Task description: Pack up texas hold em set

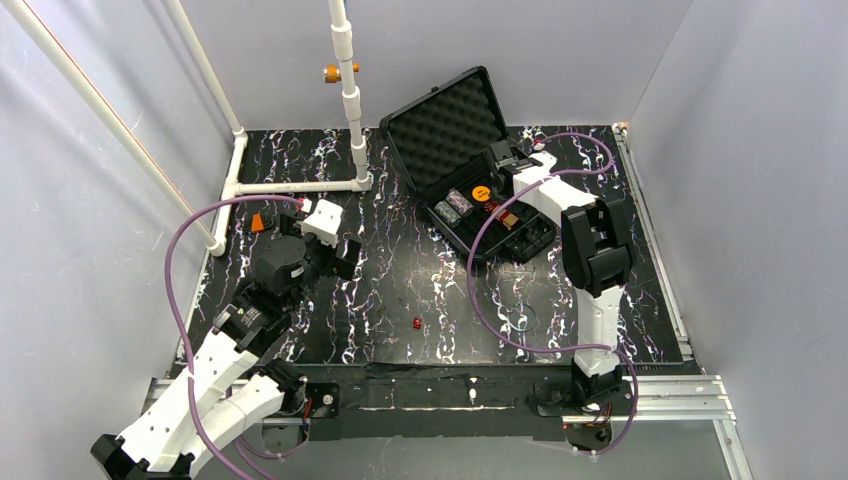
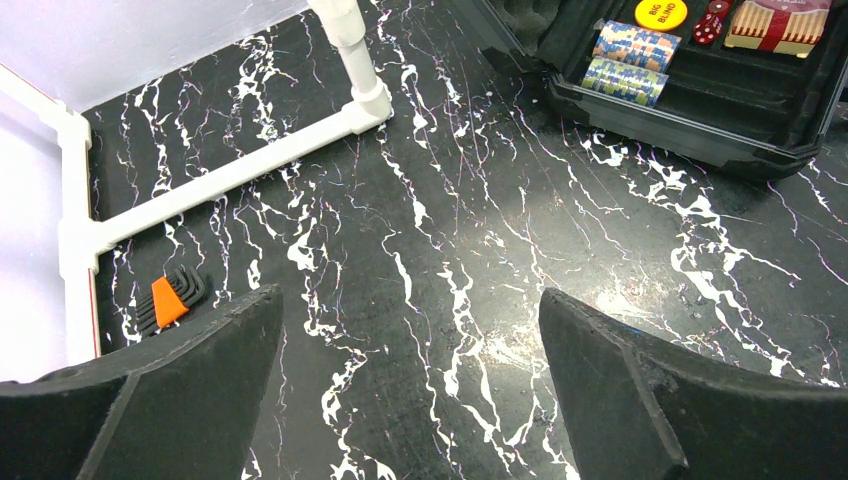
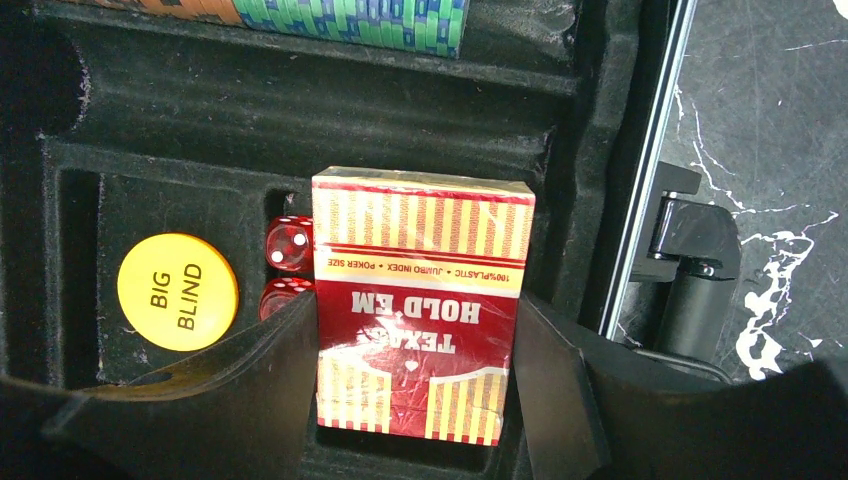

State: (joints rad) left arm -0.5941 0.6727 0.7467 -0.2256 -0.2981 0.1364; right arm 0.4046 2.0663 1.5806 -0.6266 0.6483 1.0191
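Note:
The black case [image 1: 520, 243] lies open at the back right, its egg-crate foam lid [image 1: 445, 125] raised. Its tray holds chip stacks [image 1: 453, 206], a yellow-orange BIG BLIND disc [image 3: 178, 291], red dice [image 3: 288, 243] and the red-yellow card box [image 3: 420, 300]. My right gripper [image 3: 417, 305] reaches into the tray, a finger pressed on each side of the card box, which rests in its slot. One red die [image 1: 417, 322] lies loose on the table in the middle front. My left gripper [image 2: 408, 300] is open and empty above bare table at the left. No blue disc shows.
A white pipe frame [image 1: 350, 90] stands at the back left, its foot [image 2: 250, 170] running along the table. An orange hex key set [image 2: 170, 298] lies near the left edge. The case handle [image 3: 690, 260] juts out over the table to the right of the card box.

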